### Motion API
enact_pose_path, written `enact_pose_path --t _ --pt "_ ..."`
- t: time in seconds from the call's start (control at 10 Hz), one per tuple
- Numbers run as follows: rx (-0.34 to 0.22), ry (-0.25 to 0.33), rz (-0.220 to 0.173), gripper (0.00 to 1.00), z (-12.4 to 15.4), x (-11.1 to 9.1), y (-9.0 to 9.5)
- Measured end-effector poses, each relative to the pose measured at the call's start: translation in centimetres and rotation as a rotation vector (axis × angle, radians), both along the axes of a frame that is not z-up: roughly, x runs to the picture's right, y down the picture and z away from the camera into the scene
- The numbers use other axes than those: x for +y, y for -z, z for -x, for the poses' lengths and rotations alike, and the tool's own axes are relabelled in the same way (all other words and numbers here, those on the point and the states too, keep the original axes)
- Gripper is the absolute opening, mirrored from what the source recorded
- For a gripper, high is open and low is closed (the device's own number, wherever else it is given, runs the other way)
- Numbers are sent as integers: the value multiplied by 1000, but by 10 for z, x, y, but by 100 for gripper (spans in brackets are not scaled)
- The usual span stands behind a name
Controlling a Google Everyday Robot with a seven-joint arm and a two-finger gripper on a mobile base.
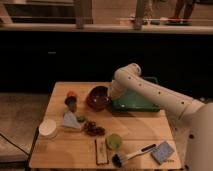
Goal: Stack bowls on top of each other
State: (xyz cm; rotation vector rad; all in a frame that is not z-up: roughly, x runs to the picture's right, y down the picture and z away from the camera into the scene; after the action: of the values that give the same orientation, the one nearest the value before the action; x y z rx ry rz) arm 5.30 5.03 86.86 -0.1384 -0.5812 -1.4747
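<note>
A glossy dark red-brown bowl (98, 97) sits on the wooden table (75, 150), left of the green rectangular tray (135, 101). I can see only this one red-brown bowl. My white arm reaches in from the right, and the gripper (111, 92) is at the bowl's right rim, between bowl and tray, hidden behind the wrist.
A small green cup (114, 140), a white round container (48, 128), a brush (131, 154), a grey sponge (163, 152), a wooden block (101, 150), a dark cluster (93, 129), and small toys (71, 98) lie around. A dark counter runs behind the table.
</note>
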Motion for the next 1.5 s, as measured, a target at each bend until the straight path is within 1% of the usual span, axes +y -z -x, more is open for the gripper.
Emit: enact_pose_path --t 0.3,0.6,0.8,1.1,1.2,1.3,1.5 --pt "-31 -5 7 0 7 -10 -6" --pt "-65 -25 30 0 12 -15 -14" --pt "-84 -29 52 0 20 -16 -19" --pt "-87 -27 91 0 27 -13 -26" --pt "-88 -29 102 3 28 -12 -27" --pt "-91 -31 115 11 28 -10 -29" --pt "-96 -31 134 31 31 -6 -32"
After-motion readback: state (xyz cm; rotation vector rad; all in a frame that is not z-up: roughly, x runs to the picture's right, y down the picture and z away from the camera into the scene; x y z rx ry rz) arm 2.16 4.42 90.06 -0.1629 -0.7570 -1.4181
